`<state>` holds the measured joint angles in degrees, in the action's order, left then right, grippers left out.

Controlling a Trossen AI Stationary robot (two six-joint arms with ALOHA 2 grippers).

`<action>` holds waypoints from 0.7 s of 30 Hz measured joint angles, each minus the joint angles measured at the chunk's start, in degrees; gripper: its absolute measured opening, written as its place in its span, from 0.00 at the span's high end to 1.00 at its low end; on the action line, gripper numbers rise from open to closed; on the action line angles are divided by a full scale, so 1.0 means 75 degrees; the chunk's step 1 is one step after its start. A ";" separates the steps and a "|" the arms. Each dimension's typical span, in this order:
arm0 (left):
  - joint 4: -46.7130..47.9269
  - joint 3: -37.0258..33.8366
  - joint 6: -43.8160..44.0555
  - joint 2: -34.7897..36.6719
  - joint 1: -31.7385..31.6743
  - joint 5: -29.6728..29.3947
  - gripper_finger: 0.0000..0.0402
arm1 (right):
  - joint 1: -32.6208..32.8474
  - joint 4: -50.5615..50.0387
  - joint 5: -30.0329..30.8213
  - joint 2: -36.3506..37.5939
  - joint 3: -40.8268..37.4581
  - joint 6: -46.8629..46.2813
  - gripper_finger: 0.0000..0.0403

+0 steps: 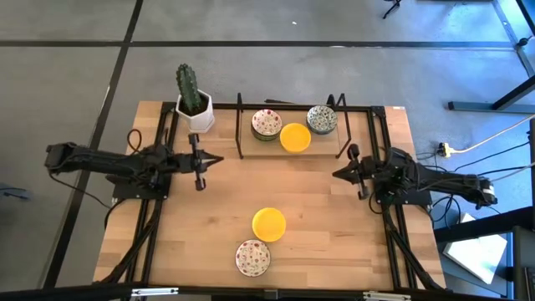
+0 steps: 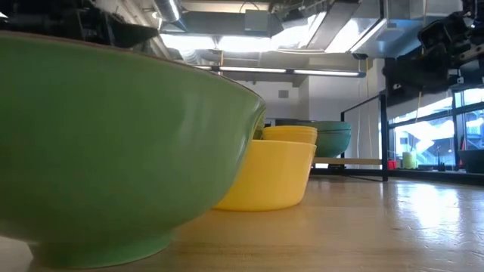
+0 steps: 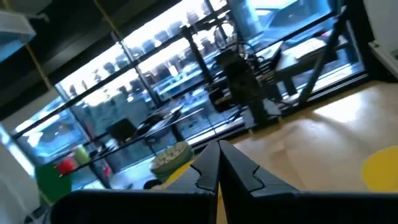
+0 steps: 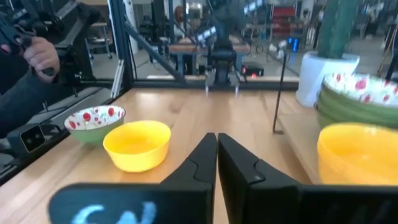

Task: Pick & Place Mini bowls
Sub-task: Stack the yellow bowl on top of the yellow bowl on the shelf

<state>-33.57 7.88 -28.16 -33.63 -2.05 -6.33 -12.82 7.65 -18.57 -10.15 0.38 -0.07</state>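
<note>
Two mini bowls stand alone on the near half of the table: a yellow one [image 1: 268, 223] [image 4: 137, 144] and a white one with red specks [image 1: 252, 257] [image 4: 94, 121]. Three more lots sit at the far middle: a red-specked stack [image 1: 267, 124], a yellow stack [image 1: 295, 137] and grey-green patterned bowls [image 1: 322, 119]. My left gripper [image 1: 219, 160] [image 3: 219, 163] hovers shut at the table's left, pointing right. Opposite it, at the table's right, my right gripper [image 1: 336, 174] [image 4: 216, 146] is also shut, pointing left. Neither holds anything.
A tall white pot with a cactus [image 1: 192, 100] stands at the far left corner. A dark metal frame [image 1: 242, 125] surrounds the far bowls. A person's hand [image 4: 40, 56] shows beyond the table's near edge. Bare wood [image 1: 276, 180] lies between the grippers.
</note>
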 joint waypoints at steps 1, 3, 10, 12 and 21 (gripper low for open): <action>0.0001 0.0000 0.0029 -0.0006 -0.0213 0.0269 0.99 | 0.0000 0.0067 -0.0006 -0.0124 0.0000 -0.0081 0.96; -0.0001 0.0000 0.0333 -0.0042 -0.0691 0.0279 0.99 | 0.0016 0.0365 -0.0085 -0.0391 0.0000 -0.0164 0.96; -0.0444 -0.0316 0.0679 0.0235 -0.1827 0.1415 0.99 | 0.0771 0.1279 -0.0597 -0.1508 0.0261 -0.0138 0.96; -0.0820 -0.0554 0.0796 0.0569 -0.1836 0.1442 0.99 | 0.1083 0.1289 -0.0591 -0.1883 0.0534 -0.0119 0.96; 0.0784 -0.0985 0.1097 0.2345 -0.1835 0.1651 0.99 | 0.2635 0.1289 0.1221 -0.4147 0.1597 0.0212 0.96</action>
<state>-27.69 0.49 -19.94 -16.04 -15.81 6.05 6.94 17.32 -9.41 -41.26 12.36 1.52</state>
